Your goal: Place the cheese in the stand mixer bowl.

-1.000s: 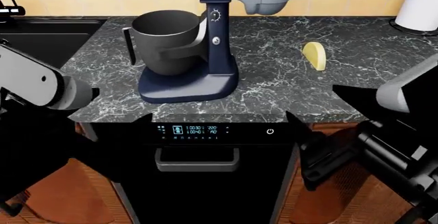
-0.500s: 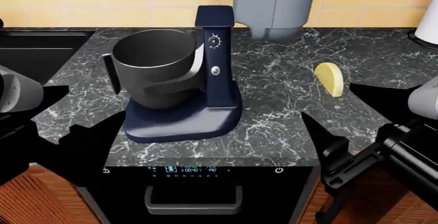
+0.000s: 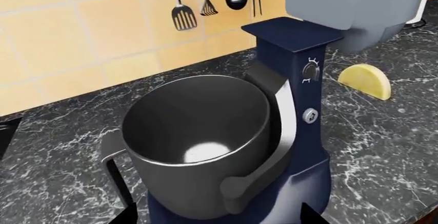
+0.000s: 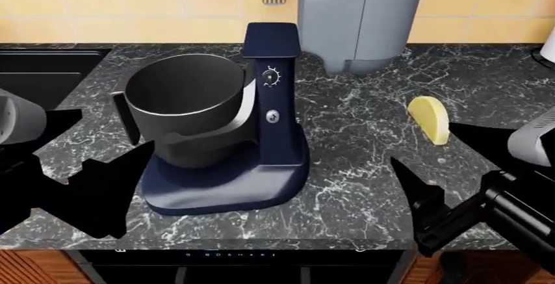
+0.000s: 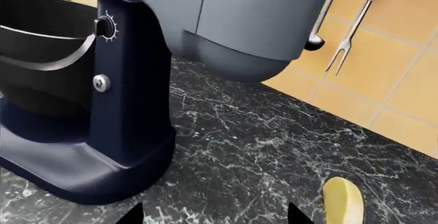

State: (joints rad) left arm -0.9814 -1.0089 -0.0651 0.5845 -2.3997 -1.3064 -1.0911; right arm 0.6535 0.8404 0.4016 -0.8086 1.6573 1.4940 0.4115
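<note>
The cheese (image 4: pixel 429 119), a pale yellow half-round wedge, lies on the dark marble counter to the right of the mixer. It also shows in the left wrist view (image 3: pixel 366 80) and the right wrist view (image 5: pixel 342 201). The dark grey stand mixer bowl (image 4: pixel 182 102) sits empty on the navy stand mixer (image 4: pixel 273 95); its inside shows in the left wrist view (image 3: pixel 195 126). My left gripper (image 4: pixel 118 127) is open and empty, in front of the bowl. My right gripper (image 4: pixel 422 142) is open and empty, just in front of the cheese and not touching it.
The mixer's light grey head is raised. A black sink (image 4: pixel 43 63) lies at the far left. Utensils (image 3: pixel 205 3) hang on the yellow tiled wall. A white object (image 4: pixel 548 47) stands at the right edge. The counter's front edge (image 4: pixel 260 248) is below the grippers.
The view has moved closer to the counter, and the oven front has mostly dropped out of sight. Both open grippers have come forward over the counter, the right one nearer the cheese.
</note>
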